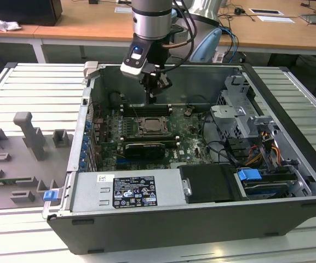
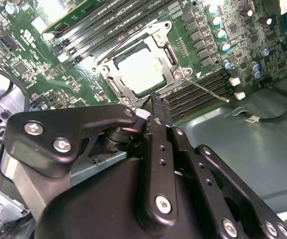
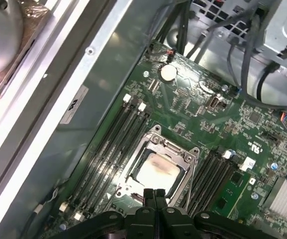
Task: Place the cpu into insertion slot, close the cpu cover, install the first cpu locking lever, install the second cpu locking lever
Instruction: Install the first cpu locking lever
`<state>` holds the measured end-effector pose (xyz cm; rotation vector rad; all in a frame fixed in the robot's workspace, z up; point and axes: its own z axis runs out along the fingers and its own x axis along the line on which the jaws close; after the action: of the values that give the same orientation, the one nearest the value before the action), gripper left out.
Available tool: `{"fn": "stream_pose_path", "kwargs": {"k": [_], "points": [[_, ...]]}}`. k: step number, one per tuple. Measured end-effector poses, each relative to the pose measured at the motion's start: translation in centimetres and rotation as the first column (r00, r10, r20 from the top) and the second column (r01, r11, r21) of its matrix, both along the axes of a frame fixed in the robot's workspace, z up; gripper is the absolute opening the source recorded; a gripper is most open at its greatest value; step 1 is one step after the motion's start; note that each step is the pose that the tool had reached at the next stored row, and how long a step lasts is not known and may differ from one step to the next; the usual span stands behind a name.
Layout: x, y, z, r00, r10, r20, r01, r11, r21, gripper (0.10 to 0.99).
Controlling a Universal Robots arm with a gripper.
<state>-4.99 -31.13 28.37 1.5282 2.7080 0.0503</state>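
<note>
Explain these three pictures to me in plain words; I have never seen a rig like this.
The exterior view looks on from outside: a robot arm reaches into an open computer case lying on a slatted table. Both wrist views come from cameras riding on the arm, looking past its claw onto the green motherboard. The claw is shut and hangs close to the cpu, which lies seated on the board with the cpu cover down around it.

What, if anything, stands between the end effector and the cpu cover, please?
Nothing visible does. In the first wrist view the end effector sits by an edge of the cpu cover, which frames the cpu, with nothing between them.
</note>
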Motion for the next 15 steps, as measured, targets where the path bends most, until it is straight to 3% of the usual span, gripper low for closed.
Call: {"fn": "stream_pose_path", "kwargs": {"k": [5, 8, 15], "points": [[0.0, 0.0, 0.0, 0.999, 0.045, 0.0, -0.045, 0.999, 0.0, 0.106], [0.0, -0.01, 0.0, 0.9956, 0.094, 0.0, -0.094, 0.9956, 0.0, 0.106], [0.0, -0.05, 0.0, 0.989, 0.148, 0.0, -0.148, 0.989, 0.0, 0.106]]}}
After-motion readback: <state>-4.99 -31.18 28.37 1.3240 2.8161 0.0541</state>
